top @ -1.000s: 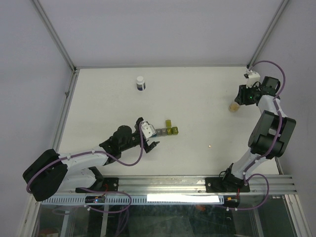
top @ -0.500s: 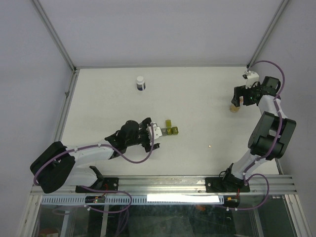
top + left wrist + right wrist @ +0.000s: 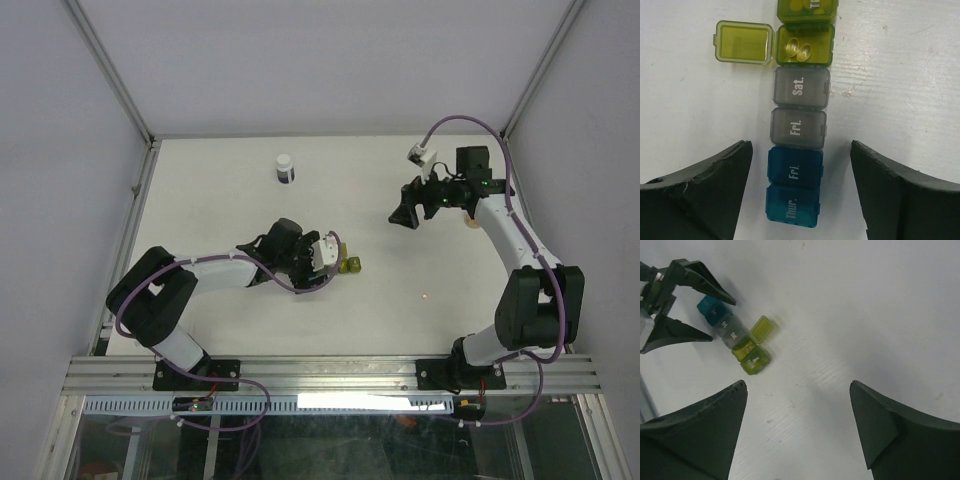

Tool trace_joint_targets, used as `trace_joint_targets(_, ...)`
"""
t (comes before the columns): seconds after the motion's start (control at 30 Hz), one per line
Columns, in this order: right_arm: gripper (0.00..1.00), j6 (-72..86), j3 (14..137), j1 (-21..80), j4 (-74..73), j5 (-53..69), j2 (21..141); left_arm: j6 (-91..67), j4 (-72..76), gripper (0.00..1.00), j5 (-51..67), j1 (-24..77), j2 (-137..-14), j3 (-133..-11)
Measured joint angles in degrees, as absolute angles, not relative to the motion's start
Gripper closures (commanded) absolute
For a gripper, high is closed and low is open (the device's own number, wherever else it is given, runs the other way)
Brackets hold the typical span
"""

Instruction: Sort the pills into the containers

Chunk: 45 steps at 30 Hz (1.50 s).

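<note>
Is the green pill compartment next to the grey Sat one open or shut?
Open. The green compartment has its lid flipped out flat beside it, and two pills show inside.

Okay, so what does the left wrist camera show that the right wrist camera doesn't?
Only the left wrist view clearly shows the day labels printed on the lids, such as Sat. and Fri., and two pills lying in the open green compartment. Only the right wrist view shows the left gripper from outside, open with its fingers either side of the strip's blue end, and the right gripper open above bare table. Both show the containers in a row, with one lid flipped open sideways.
</note>
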State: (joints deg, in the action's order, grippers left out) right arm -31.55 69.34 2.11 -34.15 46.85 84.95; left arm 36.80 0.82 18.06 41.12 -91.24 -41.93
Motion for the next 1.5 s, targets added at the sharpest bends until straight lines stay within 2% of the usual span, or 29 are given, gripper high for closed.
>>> trace_joint_targets(0.2, 0.35, -26.5, 67.8, 7.3, -33.8, 48.1, 88.7, 37.1, -0.3, 0.3, 18.3, 41.1, -92.5, -43.4)
trace_joint_targets(0.3, 0.42, -24.1, 67.8, 8.8, -33.3, 48.3, 92.5, 37.1, -0.7, 0.43, 18.4, 41.1, -92.7, -43.7)
trace_joint_targets(0.37, 0.46, -22.4, 67.8, 9.8, -33.0, 48.3, 95.4, 37.2, -1.1, 0.56, 18.4, 41.1, -92.7, -43.7)
trace_joint_targets(0.43, 0.49, -21.1, 67.8, 10.5, -32.9, 48.4, 97.6, 37.1, -1.5, 0.61, 18.3, 41.1, -92.7, -43.8)
trace_joint_targets(0.6, 0.56, -18.6, 67.8, 12.0, -32.7, 48.4, 101.0, 37.1, -2.0, 0.67, 18.4, 41.2, -92.9, -44.1)
trace_joint_targets(0.7, 0.68, -17.4, 68.4, 12.8, -32.3, 48.5, 102.8, 37.1, -2.1, 0.67, 18.4, 41.3, -93.4, -44.7)
trace_joint_targets(0.83, 0.93, -15.1, 70.2, 14.0, -31.4, 48.4, 106.6, 37.0, -2.1, 0.68, 18.4, 42.2, -93.6, -44.9)
trace_joint_targets(0.9, 0.99, -14.1, 71.0, 14.5, -30.9, 48.3, 108.5, 36.9, -2.1, 0.69, 18.6, 43.1, -93.8, -45.1)
trace_joint_targets(1.27, 1.0, -10.8, 72.1, 16.4, -29.9, 47.7, 115.3, 36.1, 0.1, 0.69, 18.8, 45.6, -96.1, -46.6)
trace_joint_targets(1.5, 1.0, -12.4, 72.1, 17.3, -31.5, 52.6, 115.2, 35.1, 0.8, 0.7, 19.2, 45.8, -96.4, -46.7)
